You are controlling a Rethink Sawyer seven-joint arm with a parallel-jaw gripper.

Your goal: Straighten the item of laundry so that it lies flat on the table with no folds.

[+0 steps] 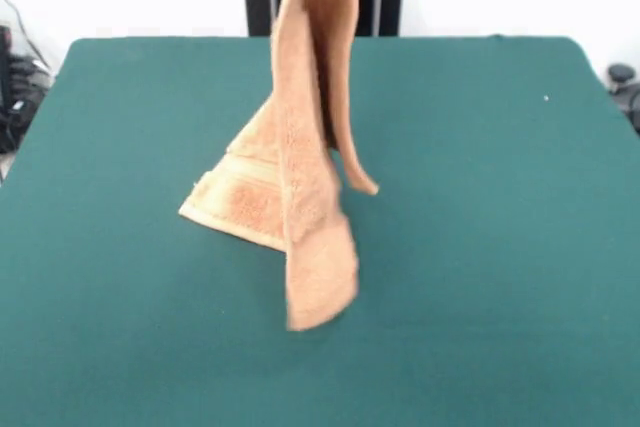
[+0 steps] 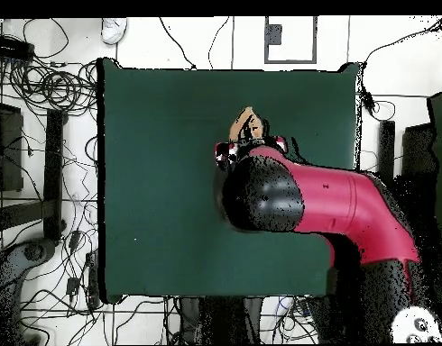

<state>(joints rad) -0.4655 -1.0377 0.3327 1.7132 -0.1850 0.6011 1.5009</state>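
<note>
Terry cloth, tan-orange: the towel (image 1: 300, 167) is hoisted off the table (image 1: 500, 247) by its top end, which runs out of the front view at the upper edge. It hangs as a narrow twisted column, doubled lengthwise. One lower corner with the woven border band fans out to the left and looks to be resting on the green felt, roughly mid-table; a blurred tail dangles toward the camera, and a thin strip hangs on the right side.

Overhead, the red and black arm (image 2: 333, 212) covers nearly all of it. Only a small bunched bit of towel (image 2: 245, 123) shows past the wrist. Gripper itself is partly visible in the overhead view, closed on the towel.

Judgement: mid-lift, nowhere near flat yet. Risks from here:
- Lowered straight down, the column would likely collapse onto itself and leave stacked folds, worse than a single crease.
- The tail looks to be swinging; a release mid-swing could flip it under the body.
- The grounded corner is the only anchor. If the arm drags sideways, felt friction may roll that corner under rather than spread it.
- The twist needs to come out before laydown, else a diagonal fold gets pressed in.
- A grip on multiple layers wouldn't let the cloth open.
</note>
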